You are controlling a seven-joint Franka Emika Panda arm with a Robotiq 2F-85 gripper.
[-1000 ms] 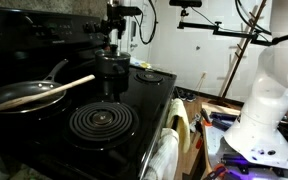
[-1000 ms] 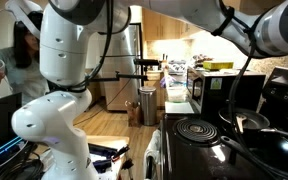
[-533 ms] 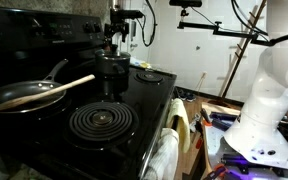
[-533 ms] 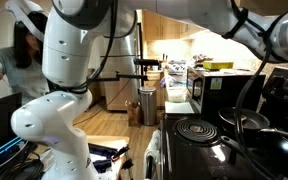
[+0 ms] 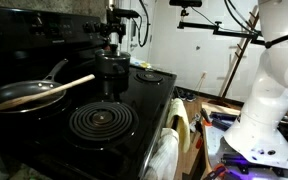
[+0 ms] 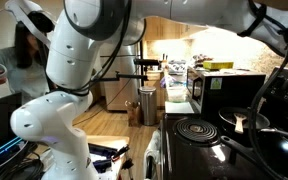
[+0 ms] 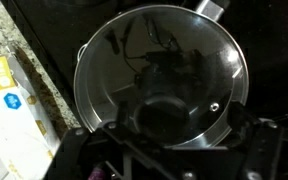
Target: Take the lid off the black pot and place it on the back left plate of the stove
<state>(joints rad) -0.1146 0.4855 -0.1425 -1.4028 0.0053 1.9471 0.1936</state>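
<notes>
The black stove carries a frying pan and, near it, a black pot.

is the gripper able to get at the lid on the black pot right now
Probably yes: the gripper hangs directly above the lid on the black pot, jaws apart, nothing between them.

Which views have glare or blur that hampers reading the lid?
Wrist view: reflections cover the lid, hiding what lies beneath; the gripper is a blurred dark shape at the bottom. In an exterior view white glare streaks the stove top; in an exterior view the black pot blends into the dark background.
</notes>
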